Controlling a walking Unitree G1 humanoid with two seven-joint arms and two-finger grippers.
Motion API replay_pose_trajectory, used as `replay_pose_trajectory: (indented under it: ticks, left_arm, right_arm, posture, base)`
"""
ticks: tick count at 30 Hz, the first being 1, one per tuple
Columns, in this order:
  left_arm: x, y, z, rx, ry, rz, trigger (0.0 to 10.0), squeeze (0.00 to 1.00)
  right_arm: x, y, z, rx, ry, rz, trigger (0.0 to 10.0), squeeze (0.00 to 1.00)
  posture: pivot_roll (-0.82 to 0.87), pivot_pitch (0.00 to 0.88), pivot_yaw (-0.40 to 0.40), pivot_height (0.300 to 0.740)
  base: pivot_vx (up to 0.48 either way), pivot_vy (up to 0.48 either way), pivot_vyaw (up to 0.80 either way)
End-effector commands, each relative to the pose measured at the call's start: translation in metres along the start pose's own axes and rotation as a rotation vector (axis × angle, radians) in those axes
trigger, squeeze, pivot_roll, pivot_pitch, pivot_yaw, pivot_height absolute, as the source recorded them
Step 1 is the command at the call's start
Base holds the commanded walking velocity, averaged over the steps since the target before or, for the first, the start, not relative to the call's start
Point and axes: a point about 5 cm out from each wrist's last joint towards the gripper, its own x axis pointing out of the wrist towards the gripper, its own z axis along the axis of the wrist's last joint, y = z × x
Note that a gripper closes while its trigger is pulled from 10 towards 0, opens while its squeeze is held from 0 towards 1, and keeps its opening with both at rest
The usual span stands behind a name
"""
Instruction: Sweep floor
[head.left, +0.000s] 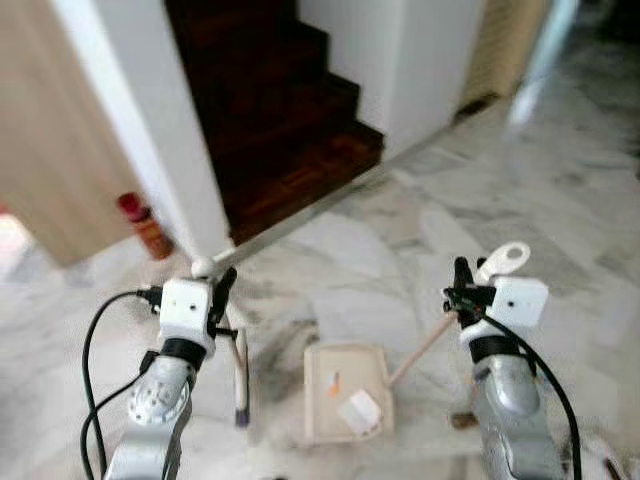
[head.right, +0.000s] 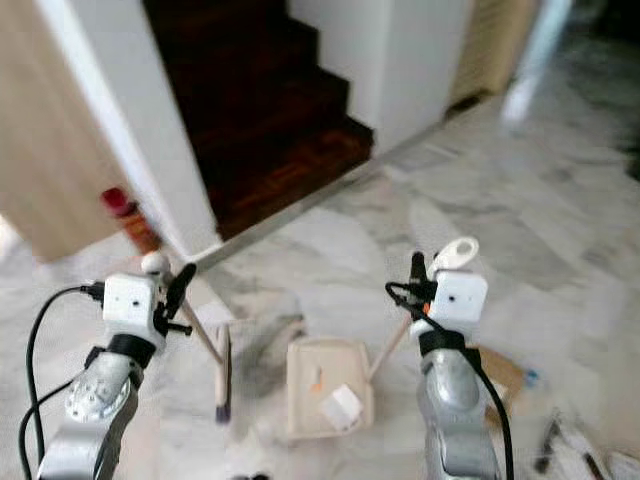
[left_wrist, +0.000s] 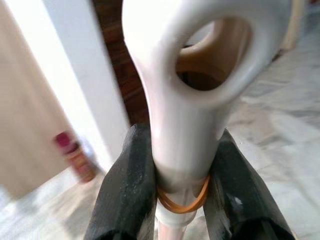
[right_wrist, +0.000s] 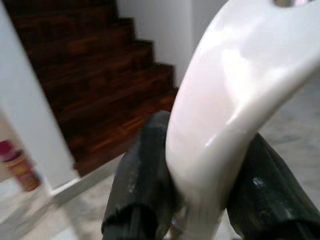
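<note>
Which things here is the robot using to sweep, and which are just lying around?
For the sweeping:
- broom, its handle in the left pincer
- dustpan, its handle in the right pincer
- white scrap and orange bit in the dustpan

Just lying about:
- red-capped bottle by the wall
- dark wooden stairs

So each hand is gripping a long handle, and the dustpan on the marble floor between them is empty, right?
Not quite. Each hand does grip a handle, the left hand and the right hand, but the dustpan isn't empty: the left eye view shows a white scrap and an orange bit in it.
</note>
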Motion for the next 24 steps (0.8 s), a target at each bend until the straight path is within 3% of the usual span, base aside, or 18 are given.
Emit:
replay_pose_trajectory:
  ticks: [1, 16, 24]
  left_arm:
    - [0.0021, 0.0031, 0.0109, 0.008, -0.044, 0.011, 10.0, 0.0]
    - [-0.0005, 0.0018, 0.0091, 0.002, -0.026, 0.017, 10.0, 0.0]
    - [-0.0009, 0.0002, 0.008, -0.011, -0.019, 0.015, 10.0, 0.0]
  right_arm:
    - [0.0021, 0.0, 0.0115, 0.006, -0.051, 0.0, 10.0, 0.0]
    - [0.0029, 0.001, 0.0109, 0.015, -0.039, 0.014, 10.0, 0.0]
    - [0.0043, 0.0032, 0.0108, 0.034, -0.03, 0.02, 10.0, 0.0]
  posture:
    - [0.06, 0.106, 0.001, 0.74]
    - [0.07, 0.109, -0.007, 0.74]
    - [0.06, 0.104, -0.008, 0.74]
  base:
    - [0.0, 0.0, 0.79]
    - [0.0, 0.0, 0.77]
    - [0.0, 0.101, 0.0]
